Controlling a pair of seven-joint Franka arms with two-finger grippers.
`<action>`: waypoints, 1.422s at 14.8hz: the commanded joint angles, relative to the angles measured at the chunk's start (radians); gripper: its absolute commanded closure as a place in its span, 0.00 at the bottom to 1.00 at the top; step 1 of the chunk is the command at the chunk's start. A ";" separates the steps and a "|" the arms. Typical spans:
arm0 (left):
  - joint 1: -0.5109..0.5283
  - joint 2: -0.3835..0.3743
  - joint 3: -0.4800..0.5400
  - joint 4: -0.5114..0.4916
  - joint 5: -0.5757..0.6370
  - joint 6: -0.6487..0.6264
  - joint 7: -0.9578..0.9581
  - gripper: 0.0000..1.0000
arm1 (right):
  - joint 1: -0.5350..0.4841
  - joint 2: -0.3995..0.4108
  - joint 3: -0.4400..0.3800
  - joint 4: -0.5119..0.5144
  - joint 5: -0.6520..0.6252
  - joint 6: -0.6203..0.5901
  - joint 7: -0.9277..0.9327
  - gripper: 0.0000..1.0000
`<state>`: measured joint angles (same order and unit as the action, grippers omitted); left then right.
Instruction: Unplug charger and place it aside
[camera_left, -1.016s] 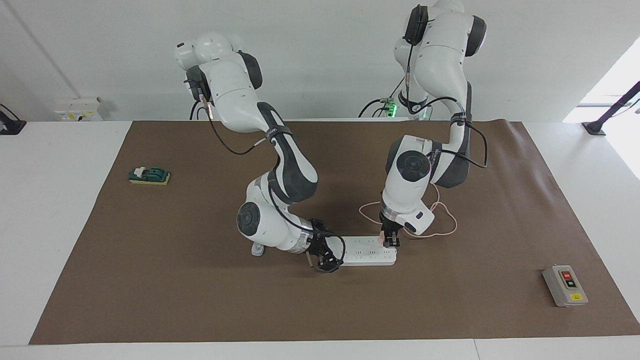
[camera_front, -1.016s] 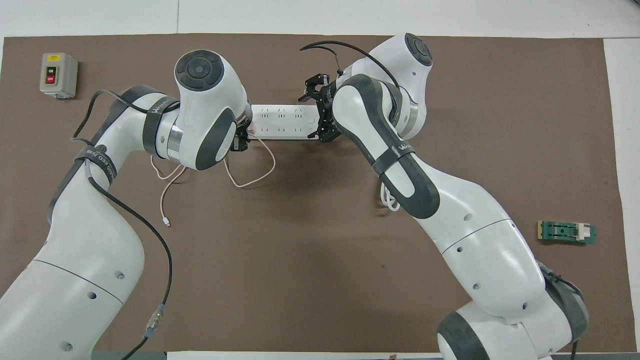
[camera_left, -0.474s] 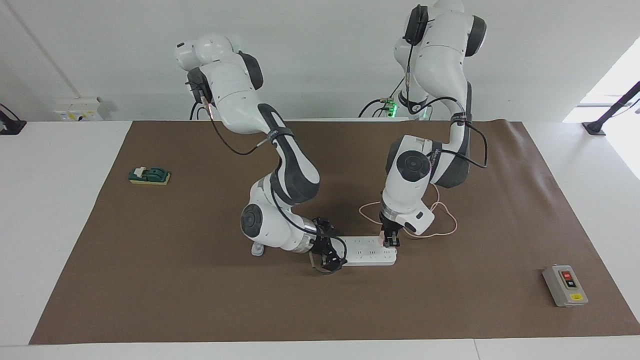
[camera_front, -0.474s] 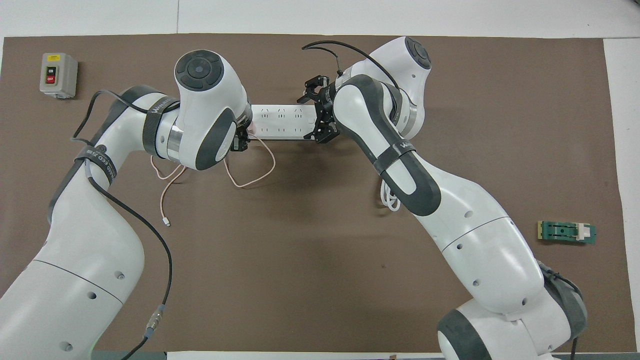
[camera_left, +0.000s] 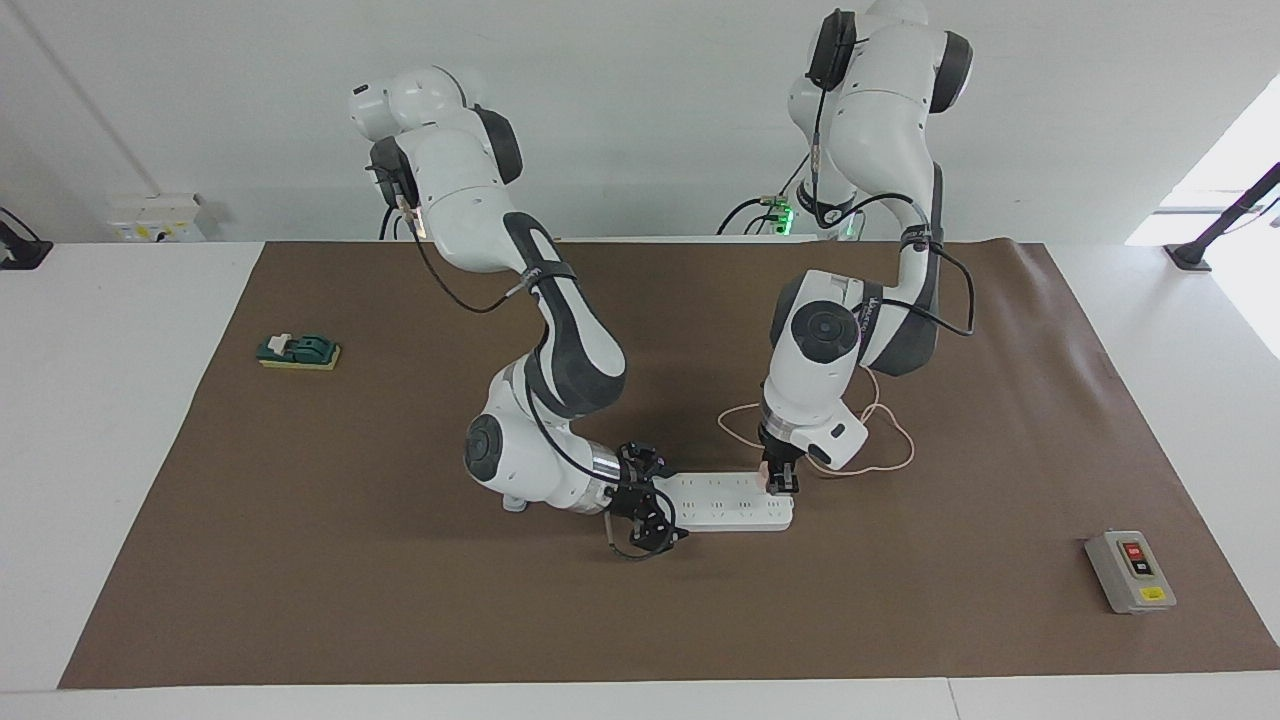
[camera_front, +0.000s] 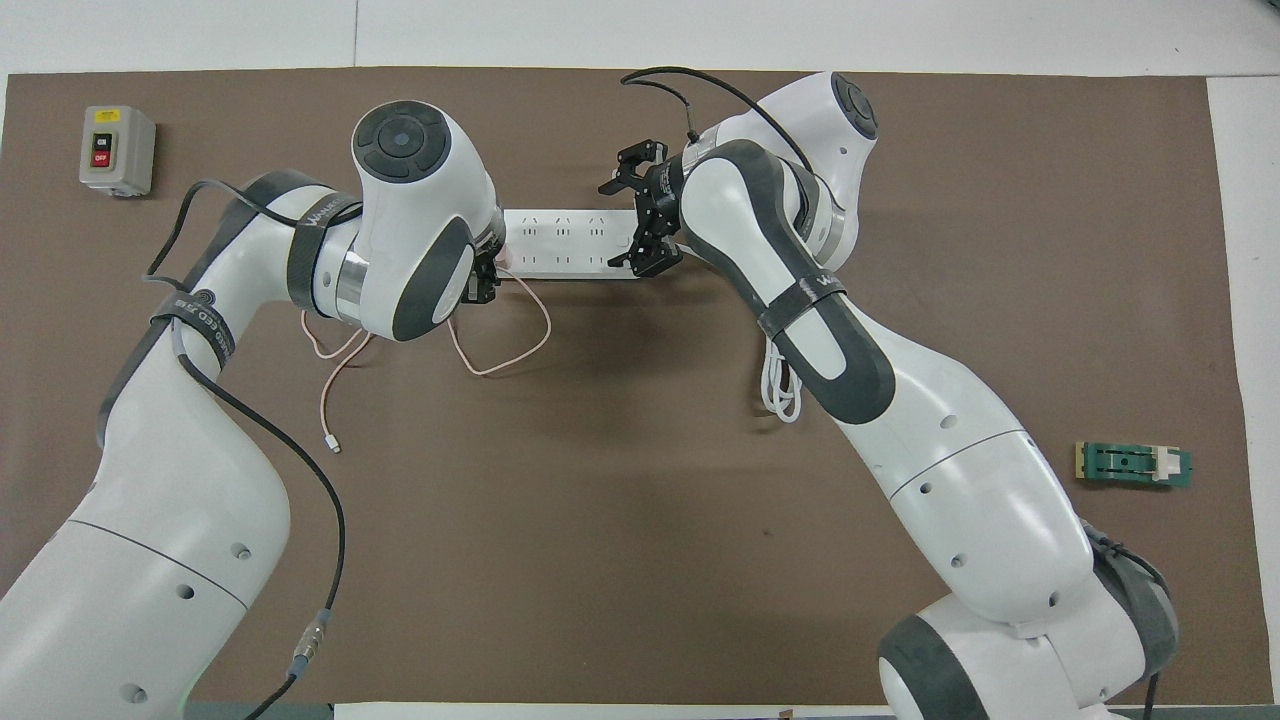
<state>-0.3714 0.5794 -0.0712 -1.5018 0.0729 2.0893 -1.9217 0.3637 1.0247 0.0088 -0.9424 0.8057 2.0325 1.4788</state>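
A green switch block (camera_left: 299, 351) lies on the brown mat (camera_left: 350, 600), well apart from the action at the right arm's end of the surface. At centre, the right pincer (camera_left: 647, 512) stands with fingers apart around one end of the white power strip (camera_left: 728, 503), apparently to steady it. At the strip's other end the left pincer (camera_left: 781, 480) points straight down, part open at the charger (camera_left: 768, 476), the pale pink cube still seated in its socket; its thin pink cable (camera_left: 880, 455) loops over the mat just under that arm. A grey button box (camera_left: 1129, 571) sits well clear toward the left arm's end. The pull looks best made straight up, square to the strip, with the strip held firmly so that it does not lift, and the trailing cable kept free of the arm.
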 joint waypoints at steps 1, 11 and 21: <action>-0.012 -0.010 0.008 -0.001 0.021 -0.029 -0.002 0.71 | 0.006 -0.005 0.003 -0.039 0.023 0.029 0.006 0.00; -0.014 -0.007 0.008 -0.003 0.024 -0.029 0.003 0.70 | 0.011 -0.058 0.002 -0.180 0.027 0.083 0.006 0.00; -0.014 -0.009 0.008 -0.001 0.024 -0.031 0.000 0.70 | -0.003 -0.078 0.010 -0.159 0.078 0.001 0.095 0.00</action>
<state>-0.3739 0.5794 -0.0714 -1.5018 0.0784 2.0819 -1.9201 0.3645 0.9780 0.0156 -1.0598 0.8665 2.0692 1.5539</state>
